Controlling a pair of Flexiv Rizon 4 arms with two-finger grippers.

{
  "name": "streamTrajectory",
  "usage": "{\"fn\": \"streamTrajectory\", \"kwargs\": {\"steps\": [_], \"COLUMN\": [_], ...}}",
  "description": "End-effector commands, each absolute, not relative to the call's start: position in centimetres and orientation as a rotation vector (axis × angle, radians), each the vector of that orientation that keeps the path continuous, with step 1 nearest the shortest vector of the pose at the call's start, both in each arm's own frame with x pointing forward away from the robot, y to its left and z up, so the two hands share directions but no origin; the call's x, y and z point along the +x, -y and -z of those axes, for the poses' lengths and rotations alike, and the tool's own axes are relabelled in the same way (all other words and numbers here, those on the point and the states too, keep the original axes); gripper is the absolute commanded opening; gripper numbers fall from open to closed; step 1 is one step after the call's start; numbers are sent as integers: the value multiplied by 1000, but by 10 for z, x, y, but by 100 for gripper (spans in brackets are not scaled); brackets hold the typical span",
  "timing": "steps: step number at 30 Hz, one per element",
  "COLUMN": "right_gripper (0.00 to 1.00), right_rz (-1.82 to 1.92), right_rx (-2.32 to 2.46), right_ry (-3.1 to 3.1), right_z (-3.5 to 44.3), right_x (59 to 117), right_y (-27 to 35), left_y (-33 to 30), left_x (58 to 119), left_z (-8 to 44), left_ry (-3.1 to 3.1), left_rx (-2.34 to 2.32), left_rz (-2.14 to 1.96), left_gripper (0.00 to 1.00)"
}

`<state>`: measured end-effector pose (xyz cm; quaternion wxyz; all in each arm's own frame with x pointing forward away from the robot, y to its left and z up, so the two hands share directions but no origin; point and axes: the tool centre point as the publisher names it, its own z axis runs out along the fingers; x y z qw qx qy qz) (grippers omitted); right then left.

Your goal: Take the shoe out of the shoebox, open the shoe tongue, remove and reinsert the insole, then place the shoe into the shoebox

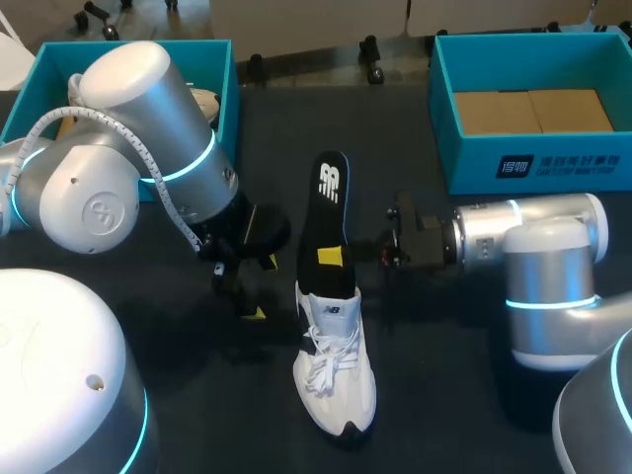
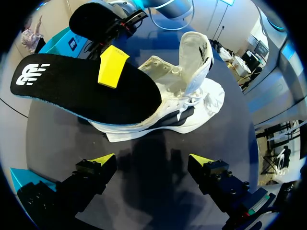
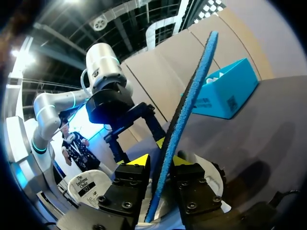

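Right pincer [image 1: 341,255], pinched mid-length on the insole [image 1: 329,197], may let it pivot or buckle entering the shoe [image 1: 336,370], which the wide-open, empty left pincer [image 2: 151,160] isn't steadying.

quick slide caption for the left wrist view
Open left pincer faces the white shoe; right pincer grips the black insole sticking out of it.

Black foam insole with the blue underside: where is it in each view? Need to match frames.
Head view: black foam insole mid-table, extending from the white sneaker toward the far edge.
Left wrist view: ahead of the open left gripper, black face showing, above the sneaker.
Right wrist view: edge-on, blue rim between the right gripper fingers.
Shared landmark: the right gripper's yellow tip clamped on the insole.
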<state>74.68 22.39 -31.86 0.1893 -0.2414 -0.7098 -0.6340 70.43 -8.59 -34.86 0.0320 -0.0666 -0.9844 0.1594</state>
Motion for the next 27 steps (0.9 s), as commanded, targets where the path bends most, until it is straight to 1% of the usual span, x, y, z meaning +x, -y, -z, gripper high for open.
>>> {"fn": "streamTrajectory", "kwargs": {"steps": [1,10,17,19,20,21,27], "right_gripper": [24,24,21,17,5,0,0], "right_rz": [1814,1845,1855,1857,1858,1858,1852], "right_rx": [-686,-705,-726,-729,-730,-729,-727], "right_ry": [1980,1961,1950,1947,1947,1945,1930], "right_z": [321,318,314,314,314,314,318], "right_x": [747,753,755,755,755,755,753], "right_y": [-226,-229,-230,-230,-230,-230,-229], "left_y": [85,85,85,85,85,85,85], "left_x": [703,703,703,703,703,703,703], "left_z": [348,348,348,348,348,348,348], "left_ry": [3034,3034,3034,3034,3034,3034,3034], "left_rx": [-205,-205,-205,-205,-205,-205,-205], "left_rz": [-491,-491,-491,-491,-491,-491,-491], "left_gripper": [100,100,100,100,100,100,100]}}
